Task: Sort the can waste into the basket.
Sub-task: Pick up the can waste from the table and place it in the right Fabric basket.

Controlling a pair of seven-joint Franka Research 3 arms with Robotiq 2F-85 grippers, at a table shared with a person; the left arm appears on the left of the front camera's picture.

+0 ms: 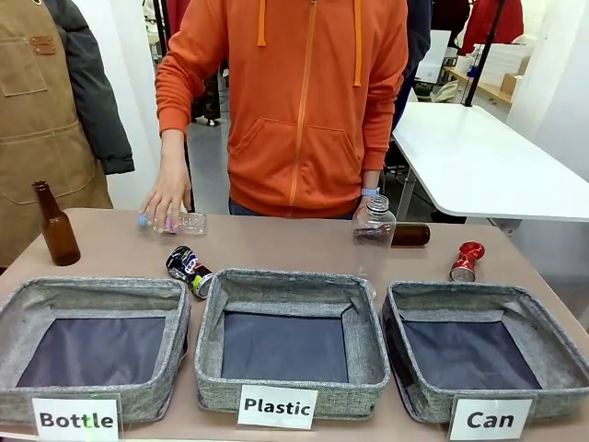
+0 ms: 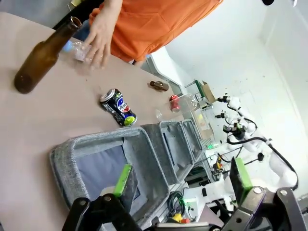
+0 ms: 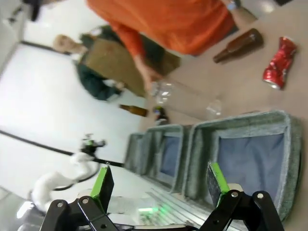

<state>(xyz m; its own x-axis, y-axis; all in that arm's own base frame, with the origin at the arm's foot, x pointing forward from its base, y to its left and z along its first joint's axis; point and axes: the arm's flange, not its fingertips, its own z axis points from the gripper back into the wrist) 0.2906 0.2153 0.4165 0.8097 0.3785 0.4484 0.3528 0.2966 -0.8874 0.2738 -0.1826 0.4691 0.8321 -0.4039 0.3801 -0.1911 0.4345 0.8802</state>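
A crushed red can (image 1: 467, 261) (image 3: 278, 63) (image 2: 174, 102) lies on the table behind the right-hand grey basket (image 1: 543, 350) labelled "Can" (image 3: 288, 159). A crushed dark can (image 1: 189, 270) (image 2: 118, 107) with red-white print lies behind the gap between the "Bottle" and "Plastic" bins. My left gripper (image 2: 183, 180) is open short of the bins, nothing between its green pads. My right gripper (image 3: 161, 180) is open too, short of the "Can" basket.
A person in an orange hoodie stands at the far side, one hand (image 1: 166, 198) on a lying clear plastic bottle (image 1: 184, 223), the other by an upright clear bottle (image 1: 374, 221). A brown bottle (image 1: 55, 226) stands far left, another (image 1: 409, 235) lies behind. "Bottle" bin (image 1: 28, 304), "Plastic" bin (image 1: 368, 341).
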